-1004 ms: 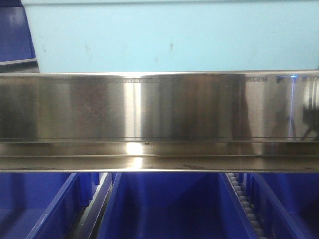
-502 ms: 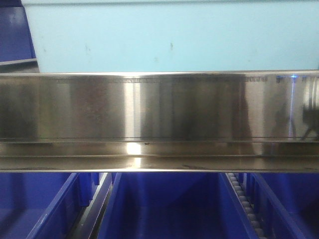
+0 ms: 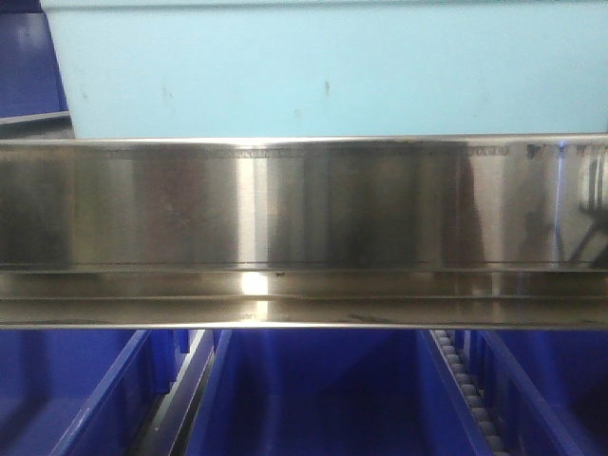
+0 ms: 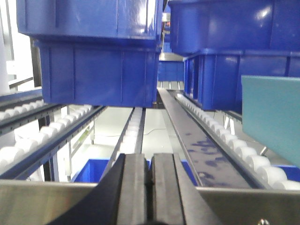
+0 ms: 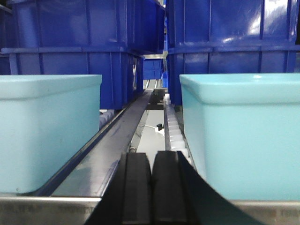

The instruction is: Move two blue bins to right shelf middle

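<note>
Two pale light-blue bins stand on the right shelf middle. In the right wrist view one bin (image 5: 47, 126) is at left and the other bin (image 5: 243, 131) at right, with a steel divider track between them. The front view shows one bin's side (image 3: 323, 71) just above the broad steel front rail (image 3: 304, 209). My right gripper (image 5: 151, 161) is shut and empty, low over the rail between the two bins. The left gripper (image 4: 150, 164) is shut and empty too, over the rail, with a bin's corner (image 4: 272, 117) to its right.
Dark blue crates (image 4: 98, 51) stack behind the pale bins in both wrist views (image 5: 84, 51). More dark blue crates (image 3: 323, 389) sit on the tier below the rail. White roller tracks (image 4: 211, 126) run back along the shelf.
</note>
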